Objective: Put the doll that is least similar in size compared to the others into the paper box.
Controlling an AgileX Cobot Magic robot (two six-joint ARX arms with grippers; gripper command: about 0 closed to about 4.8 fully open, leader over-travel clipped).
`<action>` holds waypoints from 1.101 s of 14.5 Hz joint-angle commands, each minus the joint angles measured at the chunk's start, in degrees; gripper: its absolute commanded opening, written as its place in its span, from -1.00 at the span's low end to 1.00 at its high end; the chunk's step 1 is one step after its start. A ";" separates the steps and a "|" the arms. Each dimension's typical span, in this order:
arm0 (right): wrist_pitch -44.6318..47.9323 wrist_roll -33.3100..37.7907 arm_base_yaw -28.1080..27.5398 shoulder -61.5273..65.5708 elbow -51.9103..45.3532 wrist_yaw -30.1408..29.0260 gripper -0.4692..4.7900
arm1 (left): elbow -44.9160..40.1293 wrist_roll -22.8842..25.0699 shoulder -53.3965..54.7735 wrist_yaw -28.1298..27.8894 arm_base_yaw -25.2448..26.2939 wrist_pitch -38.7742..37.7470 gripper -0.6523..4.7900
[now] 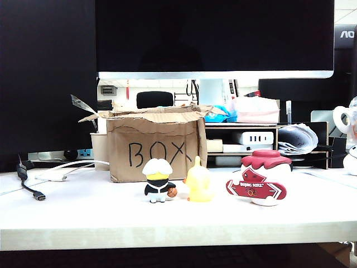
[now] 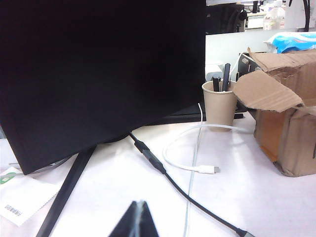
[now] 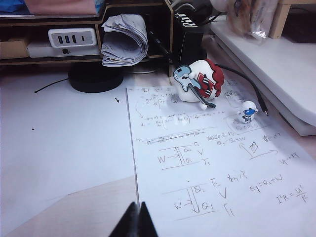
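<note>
The task is not yet started: the doll (image 1: 264,176) stands alone on the table (image 1: 83,212), right of the paper box (image 1: 153,146). Both the left gripper (image 2: 138,217) and right gripper (image 3: 136,218) are closed and empty, far from it. Next, 1 gripper must open and reach the doll.

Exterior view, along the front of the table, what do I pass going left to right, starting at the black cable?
Black cable → white-haired figure → yellow duck → doll with its red snowboard. The box stands behind the two small figures. Neither pincer shows in this view.
</note>
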 commanded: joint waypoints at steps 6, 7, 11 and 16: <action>0.79 -0.17 -0.04 -0.02 -0.15 0.22 -0.84 | 0.04 0.04 0.00 0.24 0.11 0.35 -0.78; 0.79 -0.17 -0.04 -0.02 -0.15 0.22 -0.84 | 0.04 0.02 0.00 0.24 -0.04 0.33 -0.78; 0.79 -0.17 -0.04 -0.02 -0.15 0.22 -0.84 | 0.04 0.02 0.00 0.20 -8.74 -2.82 -0.78; 0.79 -0.17 -0.04 -0.02 -0.15 0.22 -0.84 | 0.04 0.02 0.00 0.22 -25.14 -6.49 -0.78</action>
